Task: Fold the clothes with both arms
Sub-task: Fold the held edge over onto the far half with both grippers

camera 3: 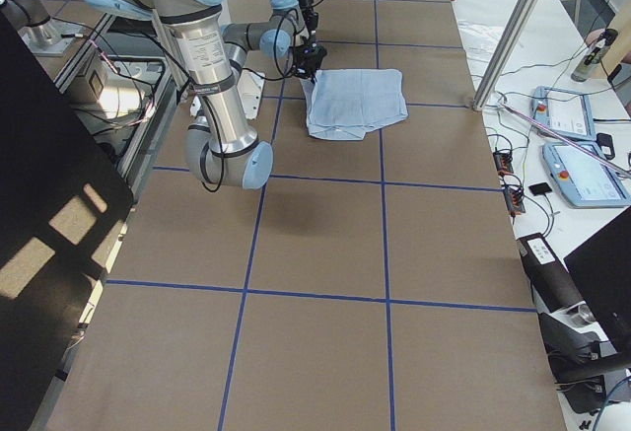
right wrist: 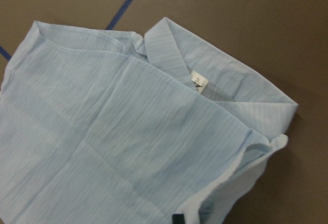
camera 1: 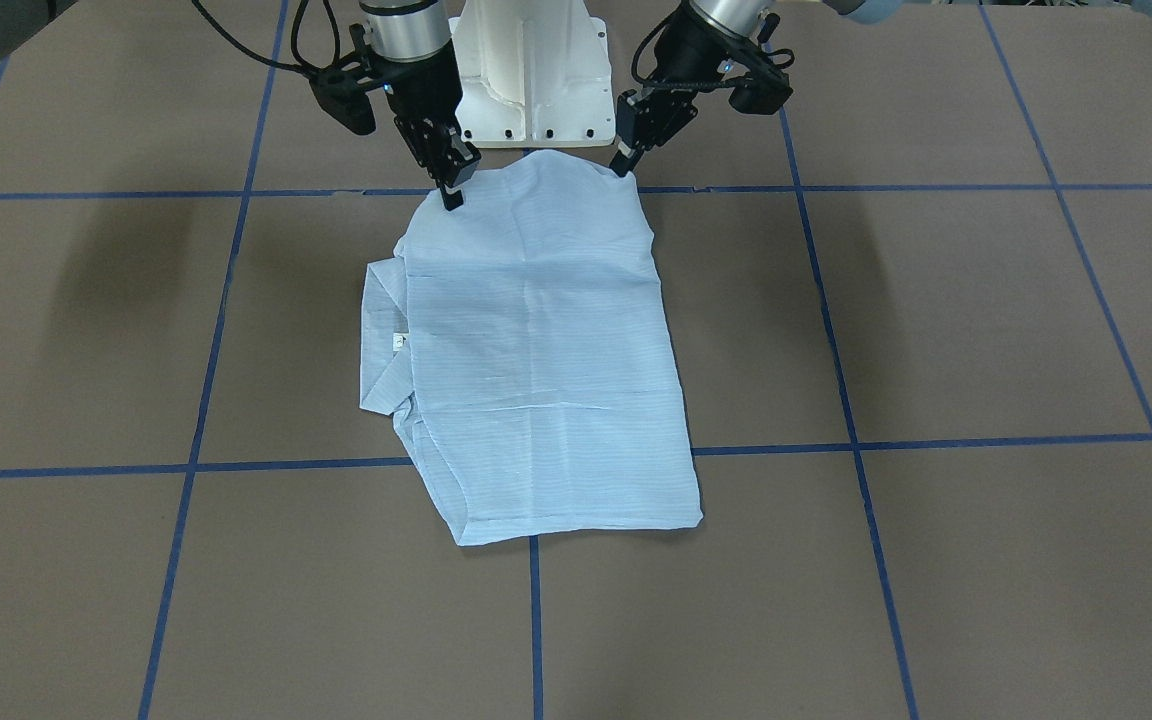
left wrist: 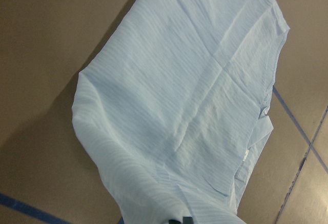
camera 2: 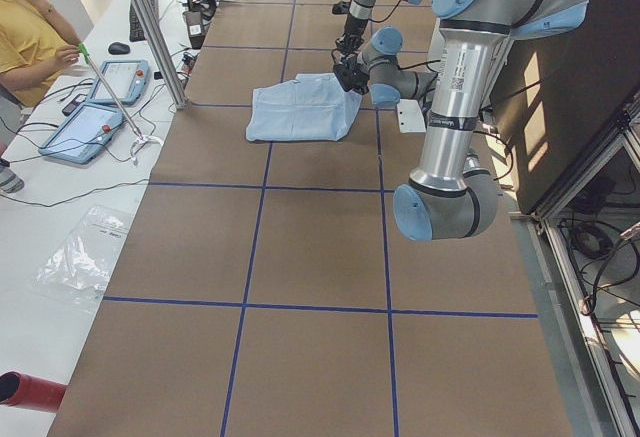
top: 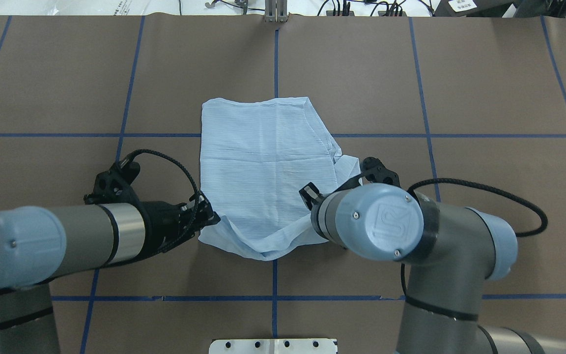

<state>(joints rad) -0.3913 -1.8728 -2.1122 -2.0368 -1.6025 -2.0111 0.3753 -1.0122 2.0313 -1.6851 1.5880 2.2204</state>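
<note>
Now, shirt (camera 1: 536, 340): it is lying in the middle of the table (camera 1: 936, 320), just in front of the robot's base, already folded to a rough rectangle. The collar (right wrist: 174, 55) and the neck label (right wrist: 199, 82) are pointing toward the robot's right.
Left gripper (camera 1: 623, 166): its fingers are pressing together on one corner of the edge nearest the robot.
Right gripper (camera 1: 451, 196): it is clamping the other corner of the same edge (in the wrist view the cloth is rising up to the fingertip).
Near edge: it is lifting off the table and sagging between the two grips, while the far part is resting flat.
Reason, as I judge: you are holding both corners so that the edge is not twisting when you are carrying it over for the next fold.
</note>
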